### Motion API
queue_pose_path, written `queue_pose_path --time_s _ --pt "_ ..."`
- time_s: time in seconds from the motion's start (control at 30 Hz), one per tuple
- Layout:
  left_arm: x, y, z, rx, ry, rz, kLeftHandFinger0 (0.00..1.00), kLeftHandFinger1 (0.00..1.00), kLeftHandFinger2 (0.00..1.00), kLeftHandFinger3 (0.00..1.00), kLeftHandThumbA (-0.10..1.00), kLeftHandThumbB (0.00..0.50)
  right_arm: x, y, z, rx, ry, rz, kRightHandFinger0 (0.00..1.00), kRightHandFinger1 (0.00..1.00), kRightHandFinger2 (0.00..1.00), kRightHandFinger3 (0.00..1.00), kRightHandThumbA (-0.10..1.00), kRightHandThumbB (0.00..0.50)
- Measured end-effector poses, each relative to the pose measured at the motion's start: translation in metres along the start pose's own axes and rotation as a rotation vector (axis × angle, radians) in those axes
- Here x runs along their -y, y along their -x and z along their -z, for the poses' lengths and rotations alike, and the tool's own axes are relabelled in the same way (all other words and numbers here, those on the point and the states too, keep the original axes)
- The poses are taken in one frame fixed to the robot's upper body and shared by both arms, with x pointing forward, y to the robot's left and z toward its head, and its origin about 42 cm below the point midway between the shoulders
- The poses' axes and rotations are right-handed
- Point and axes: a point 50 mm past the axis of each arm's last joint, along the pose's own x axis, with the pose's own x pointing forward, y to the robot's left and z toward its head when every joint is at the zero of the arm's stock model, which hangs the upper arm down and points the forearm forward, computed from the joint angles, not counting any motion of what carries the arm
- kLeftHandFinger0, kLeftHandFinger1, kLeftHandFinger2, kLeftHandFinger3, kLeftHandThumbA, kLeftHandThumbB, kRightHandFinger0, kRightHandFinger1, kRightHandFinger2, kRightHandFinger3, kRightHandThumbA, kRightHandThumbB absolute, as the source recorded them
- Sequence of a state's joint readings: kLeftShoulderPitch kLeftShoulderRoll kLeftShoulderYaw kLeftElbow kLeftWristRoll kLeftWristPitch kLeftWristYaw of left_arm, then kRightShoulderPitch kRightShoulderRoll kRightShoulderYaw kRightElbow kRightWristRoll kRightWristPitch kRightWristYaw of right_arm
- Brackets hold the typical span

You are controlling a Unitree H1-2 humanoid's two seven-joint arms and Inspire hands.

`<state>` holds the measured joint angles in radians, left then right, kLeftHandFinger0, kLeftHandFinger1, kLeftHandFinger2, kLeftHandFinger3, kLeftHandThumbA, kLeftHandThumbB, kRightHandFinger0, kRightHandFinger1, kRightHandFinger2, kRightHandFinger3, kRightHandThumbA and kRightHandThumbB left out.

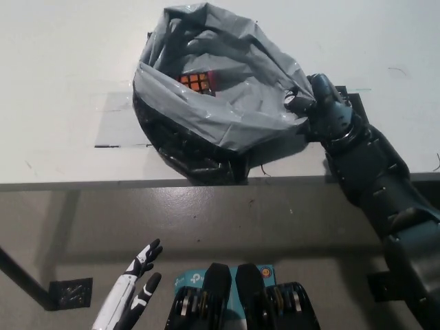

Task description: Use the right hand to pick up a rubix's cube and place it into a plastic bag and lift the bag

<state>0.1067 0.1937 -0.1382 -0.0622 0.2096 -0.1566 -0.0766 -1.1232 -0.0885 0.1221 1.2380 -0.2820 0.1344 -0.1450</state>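
The right robot hand is pinching the bag at its 3 o'clock rim on the bench; the cube is sitting inside; the left robot hand is hanging spread at 7 o'clock.

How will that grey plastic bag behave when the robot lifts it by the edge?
The plastic bag looks thin and crumpled, so it will probably sag and fold, not hold its shape. The right hand grips only its right rim, so it will likely hang lopsided. The Rubik's cube inside may slide to the lowest point.
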Motion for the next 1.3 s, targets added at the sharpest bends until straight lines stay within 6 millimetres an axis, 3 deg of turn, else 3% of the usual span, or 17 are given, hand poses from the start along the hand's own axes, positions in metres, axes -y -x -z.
queue_pose_path --time_s 0.17,0.2,0.27,0.3,0.33,0.37,0.4,0.43,0.5,0.53,0.77,0.83,0.87,0.93,1.13,1.17,1.3 --pt "-0.001 -0.002 -0.001 0.005 -0.002 0.000 1.00 1.00 1.00 1.00 1.00 0.092 0.016 0.002 -0.031 0.088 -0.113 0.038 0.00 0.32 0.59 0.38 0.12 0.237" --pt "-0.001 -0.003 -0.001 0.007 -0.002 -0.001 1.00 1.00 1.00 1.00 1.00 0.106 0.021 0.004 -0.039 0.112 -0.140 0.046 0.00 0.30 0.62 0.47 0.11 0.241" --pt "-0.002 -0.006 -0.003 0.015 -0.004 -0.002 1.00 1.00 1.00 1.00 1.00 0.105 0.032 0.007 -0.057 0.160 -0.207 0.056 0.00 0.29 0.62 0.53 0.08 0.240" --pt "-0.002 -0.007 -0.003 0.017 -0.005 -0.002 1.00 1.00 1.00 1.00 1.00 0.116 0.035 0.009 -0.062 0.170 -0.233 0.055 0.00 0.28 0.66 0.57 -0.03 0.226" --pt "-0.002 -0.008 -0.004 0.019 -0.005 -0.002 1.00 1.00 1.00 1.00 1.00 0.116 0.041 0.012 -0.071 0.194 -0.283 0.058 0.00 0.26 0.67 0.80 -0.08 0.174" --pt "-0.002 -0.008 -0.004 0.020 -0.005 -0.002 1.00 1.00 1.00 1.00 1.00 0.106 0.042 0.013 -0.074 0.200 -0.303 0.058 0.00 0.23 0.66 0.85 -0.10 0.149" --pt "-0.002 -0.008 -0.004 0.020 -0.005 -0.002 1.00 1.00 1.00 1.00 1.00 0.104 0.046 0.017 -0.082 0.220 -0.341 0.060 0.00 0.21 0.64 0.82 -0.10 0.135" --pt "-0.002 -0.009 -0.004 0.020 -0.005 -0.002 1.00 1.00 1.00 1.00 1.00 0.099 0.051 0.021 -0.090 0.237 -0.389 0.060 0.00 0.18 0.62 0.67 -0.10 0.115" --pt "-0.002 -0.008 -0.004 0.019 -0.005 -0.002 1.00 1.00 1.00 1.00 1.00 0.100 0.056 0.027 -0.100 0.260 -0.464 0.055 0.00 0.17 0.64 0.42 -0.10 0.130" --pt "-0.002 -0.008 -0.003 0.018 -0.005 -0.001 1.00 1.00 1.00 1.00 1.00 0.102 0.058 0.029 -0.104 0.268 -0.492 0.052 0.00 0.18 0.66 0.41 -0.10 0.119" --pt "-0.002 -0.008 -0.003 0.014 -0.005 0.000 1.00 1.00 1.00 1.00 1.00 0.108 0.060 0.043 -0.124 0.306 -0.700 0.001 0.00 0.17 0.65 0.97 -0.10 0.126" --pt "-0.002 -0.008 -0.002 0.013 -0.005 0.000 1.00 1.00 1.00 1.00 1.00 0.107 0.060 0.044 -0.125 0.304 -0.725 -0.009 0.00 0.15 0.65 0.98 -0.10 0.120" --pt "-0.002 -0.008 -0.002 0.013 -0.005 0.000 1.00 1.00 1.00 1.00 1.00 0.107 0.060 0.044 -0.125 0.304 -0.728 -0.010 0.00 0.14 0.63 0.91 -0.10 0.128" --pt "-0.002 -0.008 -0.002 0.012 -0.005 0.000 1.00 1.00 1.00 1.00 1.00 0.121 0.061 0.046 -0.127 0.298 -0.791 -0.032 0.00 0.16 0.66 1.00 -0.10 0.111" --pt "-0.002 -0.009 -0.002 0.012 -0.005 0.001 1.00 1.00 1.00 1.00 1.00 0.128 0.068 0.046 -0.137 0.285 -0.898 -0.057 0.00 0.18 0.67 1.00 -0.10 0.113" --pt "-0.002 -0.010 -0.003 0.014 -0.005 0.001 1.00 1.00 1.00 1.00 1.00 0.128 0.075 0.048 -0.150 0.298 -0.931 -0.069 0.00 0.18 0.67 1.00 -0.10 0.109" --pt "-0.002 -0.012 -0.003 0.017 -0.006 0.001 1.00 1.00 1.00 1.00 1.00 0.124 0.084 0.052 -0.169 0.324 -0.964 -0.081 0.00 0.15 0.63 1.00 -0.10 0.125"
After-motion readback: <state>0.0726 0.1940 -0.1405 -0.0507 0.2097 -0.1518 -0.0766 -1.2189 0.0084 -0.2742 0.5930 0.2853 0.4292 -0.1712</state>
